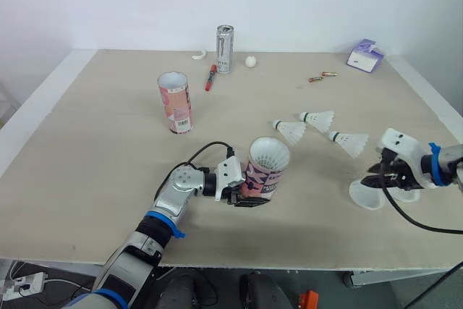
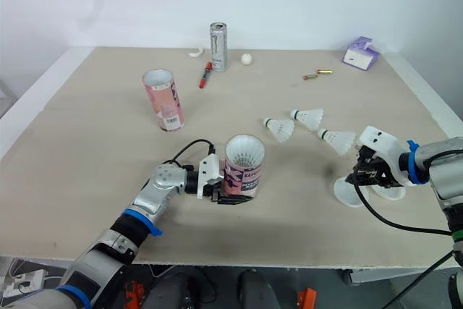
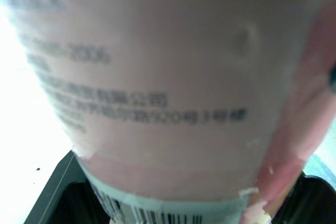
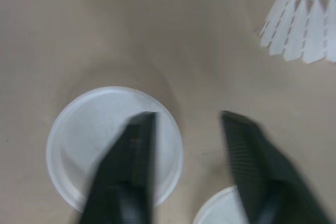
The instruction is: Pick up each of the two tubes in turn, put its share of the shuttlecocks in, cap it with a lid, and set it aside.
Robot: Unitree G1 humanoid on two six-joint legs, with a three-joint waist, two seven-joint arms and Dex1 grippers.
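Pink tube (image 1: 266, 175), shuttlecocks (image 1: 269, 152) inside, sits clenched in our left end effector (image 1: 242, 195); our right end effector (image 4: 187, 118) hangs released, one finger over a white lid (image 4: 84, 140).

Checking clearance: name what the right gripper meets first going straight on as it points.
Likely the white lid: the open right gripper points down at the table, one finger above that lid, the other above bare table. Depth is unclear.

Left claw (image 1: 246, 197) clenched, right claw (image 4: 187, 116) parted, both arms low.
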